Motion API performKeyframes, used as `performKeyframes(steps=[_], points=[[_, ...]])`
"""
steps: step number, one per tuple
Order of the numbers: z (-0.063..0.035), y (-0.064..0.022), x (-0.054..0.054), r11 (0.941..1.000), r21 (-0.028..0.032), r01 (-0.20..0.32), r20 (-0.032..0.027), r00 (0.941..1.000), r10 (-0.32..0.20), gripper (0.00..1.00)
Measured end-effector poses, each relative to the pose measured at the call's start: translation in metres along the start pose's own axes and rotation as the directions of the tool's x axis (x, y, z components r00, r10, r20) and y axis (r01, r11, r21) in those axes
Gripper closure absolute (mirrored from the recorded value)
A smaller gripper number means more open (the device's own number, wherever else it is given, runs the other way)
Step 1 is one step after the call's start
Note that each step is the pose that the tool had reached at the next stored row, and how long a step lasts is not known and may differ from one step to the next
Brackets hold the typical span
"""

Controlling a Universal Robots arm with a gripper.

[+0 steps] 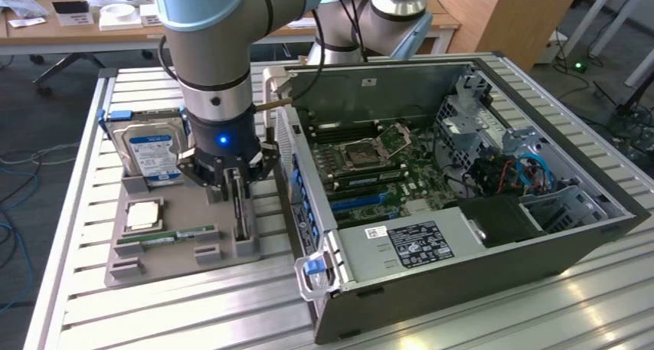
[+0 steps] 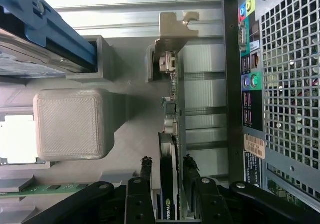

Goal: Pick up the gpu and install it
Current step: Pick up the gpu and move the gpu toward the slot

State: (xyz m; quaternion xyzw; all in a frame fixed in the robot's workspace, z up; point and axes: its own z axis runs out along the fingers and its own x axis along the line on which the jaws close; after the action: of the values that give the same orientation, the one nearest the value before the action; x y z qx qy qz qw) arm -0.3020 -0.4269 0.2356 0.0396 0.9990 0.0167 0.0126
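The pincer stands apart, astride the gpu, upright on edge in the grey holder, to the exterior view's left of the computer case. A sound grip likely needs square, centred closing.

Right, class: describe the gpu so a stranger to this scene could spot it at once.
Beside the open computer case, on the exterior view's left, lies a grey tray. The gpu stands on edge in the slot nearest the case, straddled by the gripper. Unlike the blue-labelled hard drive and flat green RAM stick, it is a thin black card with a pale metal bracket.
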Motion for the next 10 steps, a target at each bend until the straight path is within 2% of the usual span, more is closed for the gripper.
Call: performKeyframes(steps=[10], points=[[0.0002,0.0001,-0.0034,1.0000,0.0000,0.000,0.0001,1.0000,0.000,0.61]])
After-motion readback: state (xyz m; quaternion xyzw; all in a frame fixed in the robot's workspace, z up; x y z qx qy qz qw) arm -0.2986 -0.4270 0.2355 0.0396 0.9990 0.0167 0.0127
